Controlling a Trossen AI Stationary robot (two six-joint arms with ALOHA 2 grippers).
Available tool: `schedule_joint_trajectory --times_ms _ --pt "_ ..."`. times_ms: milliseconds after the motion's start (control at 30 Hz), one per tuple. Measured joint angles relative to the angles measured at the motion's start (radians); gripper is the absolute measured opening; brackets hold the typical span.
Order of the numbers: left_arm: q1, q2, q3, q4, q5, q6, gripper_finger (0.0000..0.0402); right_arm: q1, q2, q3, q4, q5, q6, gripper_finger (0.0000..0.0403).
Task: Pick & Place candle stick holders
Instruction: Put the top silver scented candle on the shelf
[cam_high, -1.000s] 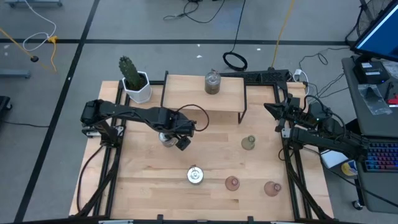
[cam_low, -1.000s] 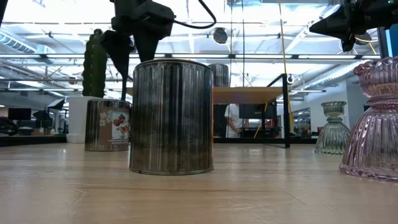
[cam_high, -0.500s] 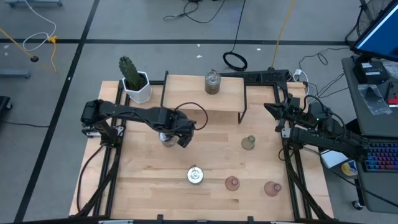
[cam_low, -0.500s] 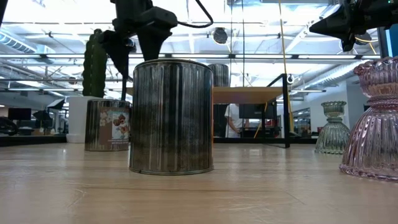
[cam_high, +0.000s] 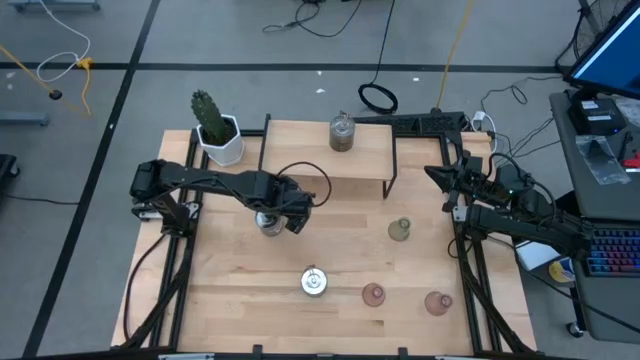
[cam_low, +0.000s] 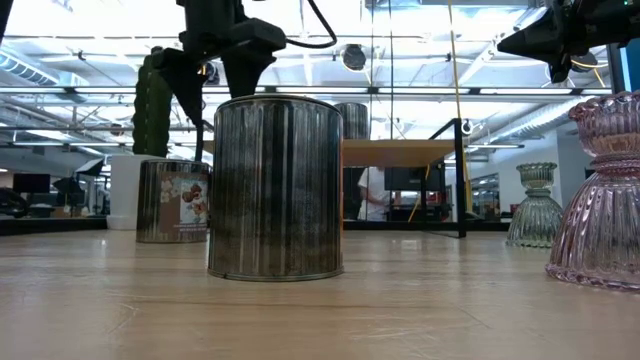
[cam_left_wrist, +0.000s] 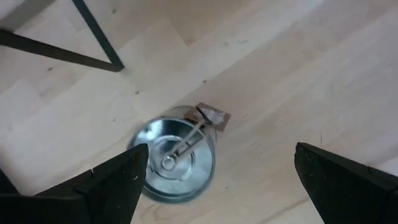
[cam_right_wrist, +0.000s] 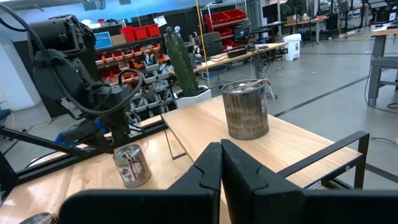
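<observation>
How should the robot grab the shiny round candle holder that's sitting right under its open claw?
Grip the silvery candle holder by its round outer wall, coming straight down from above. It stands upright with its open mouth up, and the left gripper hovers over it, fingers spread to either side. One pad on each opposite side should hold; watch the small tag at its rim.

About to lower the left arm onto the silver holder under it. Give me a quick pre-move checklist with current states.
1. Left gripper fingers wide open: ok.
2. Left gripper above the silver holder, not yet around it: ok.
3. Holder centred between the fingers: not ok, in the left wrist view it sits close to one finger.
4. Holder upright on the table: ok.
5. Right gripper shut, parked at the table's right edge, clear: ok.
6. Other holders well apart from it: ok.
</observation>
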Motion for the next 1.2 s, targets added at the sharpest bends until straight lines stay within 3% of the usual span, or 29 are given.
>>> schedule_joint_trajectory --times_ms 600,933,1200 --pt "-0.025 0.0 0.0 0.003 -0.086 -0.108 0.04 0.0 0.0 0.0 0.0 0.0 0.0 0.0" --pt "-0.033 0.0 0.0 -0.021 -0.068 -0.132 0.04 0.0 0.0 0.0 0.0 0.0 0.0 0.0" --pt "-0.055 0.001 -0.001 -0.069 -0.052 -0.258 0.04 0.0 0.0 0.0 0.0 0.0 0.0 0.0"
